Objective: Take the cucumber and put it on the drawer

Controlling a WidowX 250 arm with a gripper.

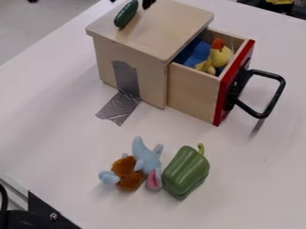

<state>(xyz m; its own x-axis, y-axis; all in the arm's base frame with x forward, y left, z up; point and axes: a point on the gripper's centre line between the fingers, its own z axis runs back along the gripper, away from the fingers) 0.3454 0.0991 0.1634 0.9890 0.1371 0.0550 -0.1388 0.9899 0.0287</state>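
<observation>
At the lower left, a black bracket [51, 211] meets the corner of the white worktop [48, 147]. Grey tape [119, 107] runs from the side of the wooden box [158, 24] onto the worktop. The cucumber [126, 14] is at the left of the box's top, and the gripper [130, 2] is at the top edge, its jaws apart on either side of it. Nearer, a blue and brown plush [143, 156] lies just beside the green pepper [186, 172]. The red-fronted drawer [194, 91] stands open, holding blue cloth [196, 53] and a yellow duck [220, 56]; its black handle [279, 91] juts right.
</observation>
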